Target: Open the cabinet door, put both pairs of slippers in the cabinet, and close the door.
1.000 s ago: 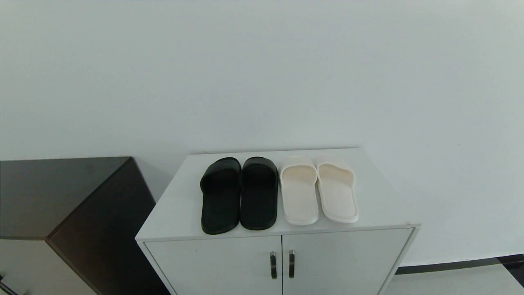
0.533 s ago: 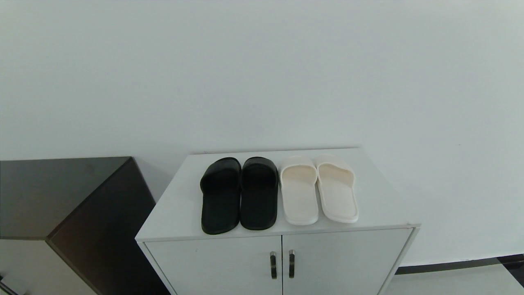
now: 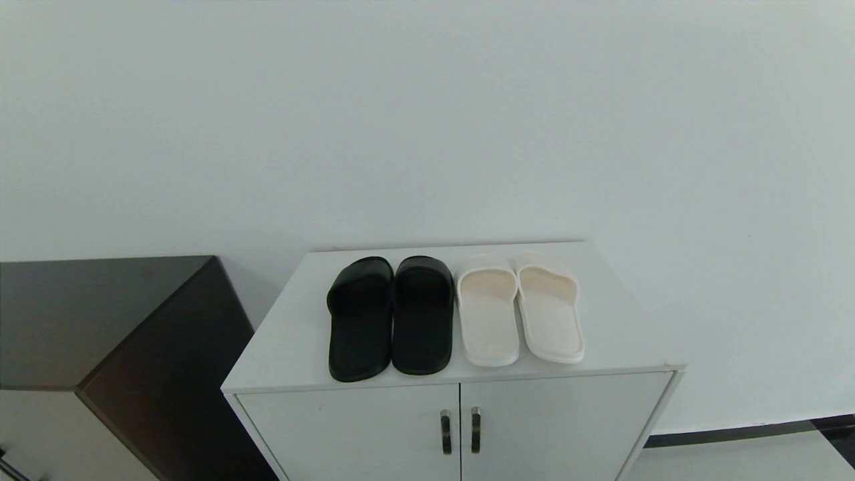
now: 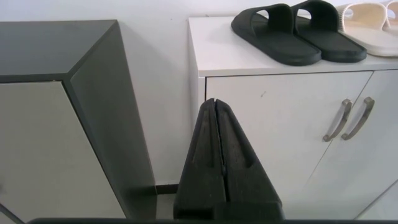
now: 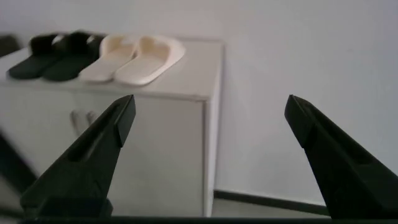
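A pair of black slippers [image 3: 391,314] and a pair of cream slippers [image 3: 520,307] lie side by side on top of a white cabinet [image 3: 294,347]. Its two doors are shut, with two metal handles [image 3: 459,431] at the centre seam. In the left wrist view my left gripper [image 4: 216,106] is shut with nothing in it, low in front of the cabinet's left door [image 4: 280,124], apart from it; the black slippers [image 4: 298,31] lie above. In the right wrist view my right gripper [image 5: 211,118] is open and empty, off the cabinet's right front corner [image 5: 208,106], with the cream slippers [image 5: 137,56] farther off.
A dark cabinet [image 3: 100,334] stands close to the white cabinet's left side, with a narrow gap between them. A plain white wall [image 3: 427,133] rises right behind both. Bare floor [image 3: 735,461] lies to the right of the white cabinet.
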Robot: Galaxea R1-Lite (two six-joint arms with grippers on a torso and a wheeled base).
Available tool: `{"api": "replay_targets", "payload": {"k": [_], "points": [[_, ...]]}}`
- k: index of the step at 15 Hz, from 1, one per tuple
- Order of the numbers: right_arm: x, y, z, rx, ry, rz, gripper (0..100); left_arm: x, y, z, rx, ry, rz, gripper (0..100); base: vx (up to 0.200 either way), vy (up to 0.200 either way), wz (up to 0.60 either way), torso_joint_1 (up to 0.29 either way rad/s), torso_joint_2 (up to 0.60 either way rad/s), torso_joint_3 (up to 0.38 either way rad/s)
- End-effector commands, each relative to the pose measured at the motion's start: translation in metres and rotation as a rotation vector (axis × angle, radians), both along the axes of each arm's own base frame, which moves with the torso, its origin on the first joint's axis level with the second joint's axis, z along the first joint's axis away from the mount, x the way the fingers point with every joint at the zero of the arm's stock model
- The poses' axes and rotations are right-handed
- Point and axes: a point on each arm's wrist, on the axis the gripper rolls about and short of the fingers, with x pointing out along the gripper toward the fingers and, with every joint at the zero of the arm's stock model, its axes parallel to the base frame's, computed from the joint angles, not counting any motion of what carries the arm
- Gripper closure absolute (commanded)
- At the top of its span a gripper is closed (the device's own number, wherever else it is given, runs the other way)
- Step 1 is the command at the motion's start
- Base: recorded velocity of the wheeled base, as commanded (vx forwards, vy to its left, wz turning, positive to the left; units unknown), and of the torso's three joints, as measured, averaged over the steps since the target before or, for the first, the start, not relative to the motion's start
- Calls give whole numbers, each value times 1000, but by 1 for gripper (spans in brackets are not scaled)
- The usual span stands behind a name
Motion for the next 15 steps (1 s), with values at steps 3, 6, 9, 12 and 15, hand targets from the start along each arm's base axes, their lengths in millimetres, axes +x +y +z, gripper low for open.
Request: {"api": "replay_targets", "payload": {"k": [3,6,9,12,15], "points": [[89,17,37,-30,454,358,0,0,0,0,0,-1,0,100,0,0,0,0,0,0],[127,49,67,115,510,435,0,0,0,0,1,-1,-1,100,0,0,0,0,0,0],[146,100,78,85,466,418,0,0,0,0,3,-1,-1,100,0,0,0,0,0,0],[165,138,85,38,445,363,0,0,0,0,3,-1,-1,100,0,0,0,0,0,0],[199,176,81,52,381,240,0,0,0,0,7,-1,-10,100,0,0,0,0,0,0]]}}
